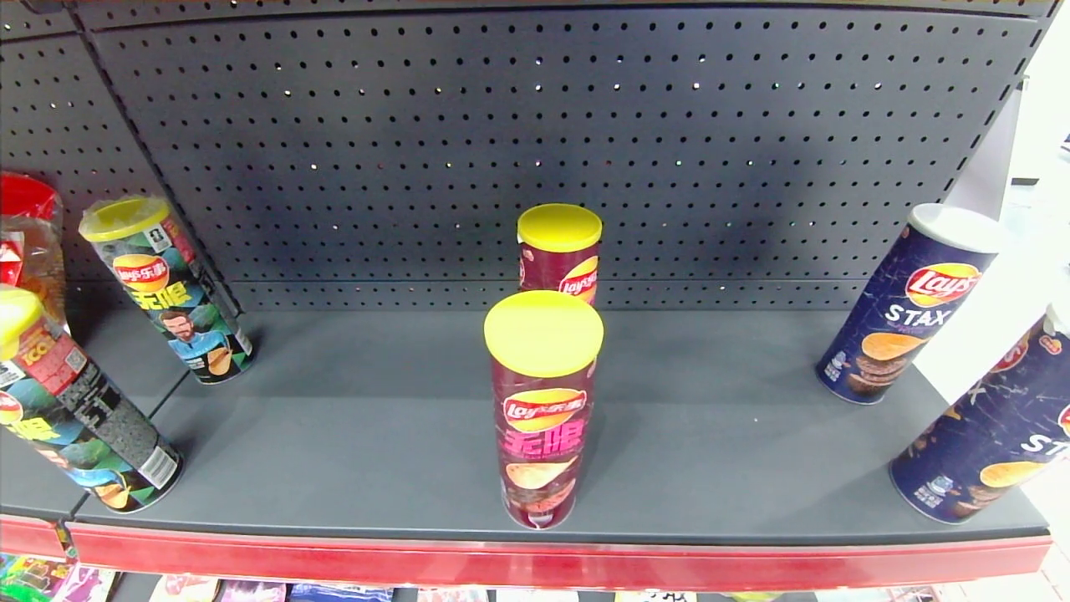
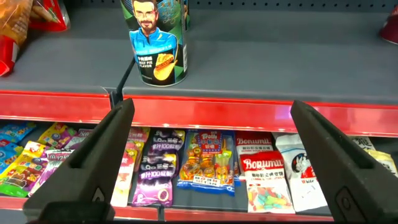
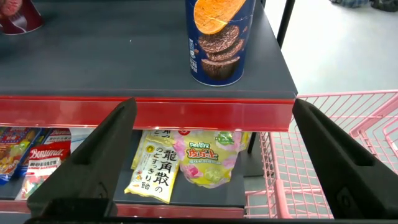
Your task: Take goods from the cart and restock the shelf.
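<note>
Already up on the grey metal shelf with the red front edge (image 1: pixel 710 435): two dark red chip tubes with yellow lids (image 1: pixel 543 410), in the middle of the head view, one near the front and one right behind it by the back wall. At the right edge, two dark blue chip tubes with white lids (image 1: pixel 907 305), one behind the other. At the left edge, two green and black chip tubes with yellow lids (image 1: pixel 171 293), with a red snack bag (image 1: pixel 25 226) in the upper left corner. Lots of bare grey shelf between the three groups, so probably only partly filled, with many more tubes to bring.

Left gripper (image 2: pixel 211 104) spread wide, holding nothing, in front of the shelf's red edge, near a green and black tube. Right gripper (image 3: pixel 214 102) spread wide too, holding nothing, in front of the red edge near a dark blue tube. Pink wire cart (image 3: pixel 336 155) beside the end of the shelf, just past that blue tube. Cannot tell what is left inside it. Bright candy bags (image 2: pixel 205 165) on the lower shelf, not part of this job by the look of it. Next up, most likely: off to the cart for another tube
</note>
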